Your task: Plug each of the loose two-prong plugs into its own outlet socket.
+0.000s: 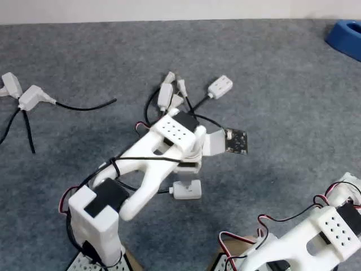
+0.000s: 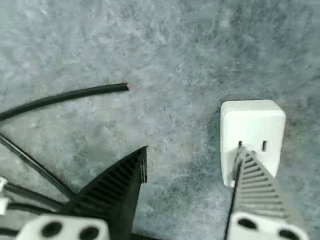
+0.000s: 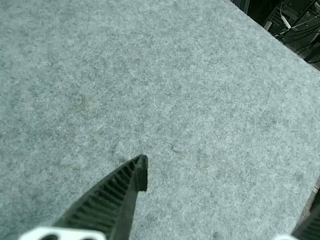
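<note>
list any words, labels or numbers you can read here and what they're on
No text can be read.
White outlet socket: two slots, no print visible on it.
Small dark board on the arm in the high view: any marks are too small to read.

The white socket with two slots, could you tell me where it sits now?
In the left wrist view the socket lies on the grey mat, partly behind one finger of the partly open left pincer; a black cable end lies past the other.
</note>
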Action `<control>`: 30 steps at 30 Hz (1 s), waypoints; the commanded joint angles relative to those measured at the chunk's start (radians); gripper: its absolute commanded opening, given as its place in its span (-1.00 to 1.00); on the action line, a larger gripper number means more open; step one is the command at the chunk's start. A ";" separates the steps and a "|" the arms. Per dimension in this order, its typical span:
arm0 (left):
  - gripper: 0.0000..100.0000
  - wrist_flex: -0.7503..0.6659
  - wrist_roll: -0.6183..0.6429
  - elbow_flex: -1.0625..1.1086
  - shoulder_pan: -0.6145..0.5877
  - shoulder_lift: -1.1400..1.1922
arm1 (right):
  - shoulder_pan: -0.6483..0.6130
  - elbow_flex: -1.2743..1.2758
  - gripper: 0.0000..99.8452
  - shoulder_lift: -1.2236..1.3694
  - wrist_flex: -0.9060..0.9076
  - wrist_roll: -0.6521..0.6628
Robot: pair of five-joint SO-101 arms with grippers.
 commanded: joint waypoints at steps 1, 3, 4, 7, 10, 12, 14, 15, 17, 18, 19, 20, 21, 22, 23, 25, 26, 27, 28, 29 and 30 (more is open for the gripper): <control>-0.65 -0.066 -0.026 -0.027 -0.077 0.071 | 0.013 -0.044 -0.05 -0.015 0.005 0.011; -0.71 -0.064 -0.026 -0.064 -0.120 0.076 | 0.015 -0.042 -0.05 -0.015 0.005 0.011; -0.72 -0.064 -0.026 -0.077 -0.142 0.076 | 0.015 -0.042 -0.05 -0.015 0.005 0.011; -0.67 -0.058 -0.026 -0.127 -0.203 0.076 | 0.015 -0.039 -0.05 -0.015 0.007 0.011; -0.64 0.009 -0.026 -0.176 -0.231 0.067 | 0.007 -0.022 -0.05 -0.015 0.007 0.011; -0.65 0.089 -0.026 -0.220 -0.225 0.065 | 0.005 -0.021 -0.05 -0.015 0.007 0.011; -0.67 0.192 -0.026 -0.269 -0.197 0.065 | 0.007 -0.021 -0.05 -0.015 0.007 0.011; -0.68 0.245 -0.026 -0.283 -0.177 0.065 | 0.007 -0.021 -0.05 -0.015 0.007 0.011; -0.72 0.333 -0.028 -0.297 -0.127 0.064 | 0.010 -0.021 -0.05 -0.015 0.007 0.011; -0.75 0.362 -0.028 -0.294 -0.104 0.053 | 0.012 -0.021 -0.05 -0.015 0.007 0.011; -0.78 0.379 -0.026 -0.288 -0.079 0.038 | 0.012 -0.021 -0.05 -0.015 0.007 0.011; -0.81 0.382 -0.023 -0.266 -0.056 0.016 | 0.012 -0.019 -0.05 -0.015 0.007 0.011; -0.83 0.371 -0.021 -0.240 -0.033 -0.013 | 0.012 -0.010 -0.05 -0.015 0.007 0.011; -0.84 0.353 -0.012 -0.203 -0.015 -0.050 | 0.012 -0.004 -0.05 -0.015 0.004 0.012; -0.84 0.321 0.014 -0.153 0.007 -0.088 | 0.012 0.002 -0.05 -0.015 0.004 0.012; -0.82 0.238 0.055 -0.035 0.038 -0.176 | 0.010 0.005 -0.05 -0.015 0.002 0.014; -0.81 0.195 0.068 0.031 0.047 -0.222 | 0.010 0.005 -0.05 -0.015 0.002 0.020; -0.79 0.149 0.075 0.096 0.053 -0.265 | 0.008 0.005 -0.05 -0.015 0.002 0.032; -0.76 0.106 0.084 0.156 0.053 -0.303 | 0.007 0.005 -0.05 -0.015 0.002 0.035; -0.72 0.063 0.097 0.209 0.053 -0.338 | 0.005 0.005 -0.05 -0.015 0.002 0.038; -0.67 0.026 0.107 0.260 0.051 -0.364 | 0.005 0.005 -0.05 -0.015 0.002 0.038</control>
